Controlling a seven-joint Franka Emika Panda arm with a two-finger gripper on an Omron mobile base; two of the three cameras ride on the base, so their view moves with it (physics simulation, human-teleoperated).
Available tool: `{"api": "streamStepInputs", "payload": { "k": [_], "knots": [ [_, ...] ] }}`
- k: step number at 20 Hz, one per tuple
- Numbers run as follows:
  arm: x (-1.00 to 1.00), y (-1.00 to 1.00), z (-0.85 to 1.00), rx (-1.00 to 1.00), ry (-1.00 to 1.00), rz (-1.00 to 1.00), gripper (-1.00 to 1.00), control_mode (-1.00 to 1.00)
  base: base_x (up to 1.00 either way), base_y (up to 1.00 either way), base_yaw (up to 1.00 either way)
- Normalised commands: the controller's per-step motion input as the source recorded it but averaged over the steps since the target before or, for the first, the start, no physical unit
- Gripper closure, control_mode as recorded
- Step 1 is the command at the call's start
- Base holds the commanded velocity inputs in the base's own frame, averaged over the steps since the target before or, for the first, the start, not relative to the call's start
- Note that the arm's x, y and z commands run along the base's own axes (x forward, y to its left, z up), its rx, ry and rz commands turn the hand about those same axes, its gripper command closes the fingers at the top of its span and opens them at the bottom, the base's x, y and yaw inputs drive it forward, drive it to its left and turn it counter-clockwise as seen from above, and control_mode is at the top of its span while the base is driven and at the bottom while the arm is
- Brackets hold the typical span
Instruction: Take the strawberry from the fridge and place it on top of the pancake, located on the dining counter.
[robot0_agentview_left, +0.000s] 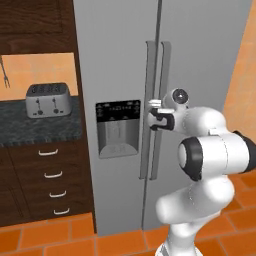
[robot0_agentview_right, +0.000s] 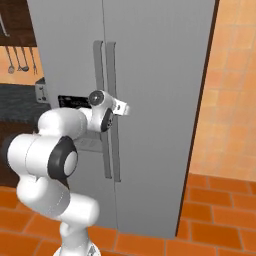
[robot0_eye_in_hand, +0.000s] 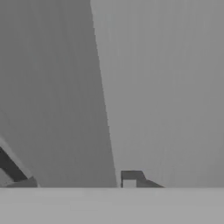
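Note:
The fridge (robot0_agentview_left: 200, 60) stands shut in front of me, tall grey steel with two long vertical handles (robot0_agentview_left: 150, 75) at its middle seam. My gripper (robot0_agentview_left: 154, 112) reaches forward at handle height, its fingers (robot0_eye_in_hand: 130, 178) standing apart on either side of a handle; whether they touch it I cannot tell. In the right base view the gripper (robot0_agentview_right: 124, 107) sits over the handles (robot0_agentview_right: 111, 65). The hand view looks closely at the grey door (robot0_eye_in_hand: 166, 87). The strawberry is hidden behind the closed doors. The pancake and the dining counter are out of view.
A black-panelled water dispenser (robot0_agentview_left: 118, 127) is set in the left door. Left of the fridge a dark counter holds a steel toaster (robot0_agentview_left: 48, 99) over wooden drawers (robot0_agentview_left: 52, 175). An orange wall (robot0_agentview_right: 232, 100) flanks the right side, with orange floor tiles below.

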Motion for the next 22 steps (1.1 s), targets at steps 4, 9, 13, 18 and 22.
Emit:
{"api": "streamStepInputs", "payload": {
  "k": [4, 9, 13, 18, 22],
  "knots": [
    [-0.50, -1.00, 0.01, 0.22, -0.19, 0.00, 1.00, -1.00, 0.00, 0.00, 0.00],
    [-0.67, -1.00, 0.33, 0.15, -0.05, 0.00, 1.00, -1.00, 0.00, 0.00, 0.00],
    [-0.79, -1.00, 0.36, 0.14, 0.00, 0.00, 1.00, -1.00, 0.00, 0.00, 0.00],
    [-0.69, -1.00, 0.44, 0.12, 0.00, 0.00, 1.00, -1.00, 0.00, 0.00, 0.00],
    [-0.42, -1.00, 0.48, 0.12, 0.01, -0.02, 1.00, -1.00, 0.00, 0.00, 0.00]
  ]
}}
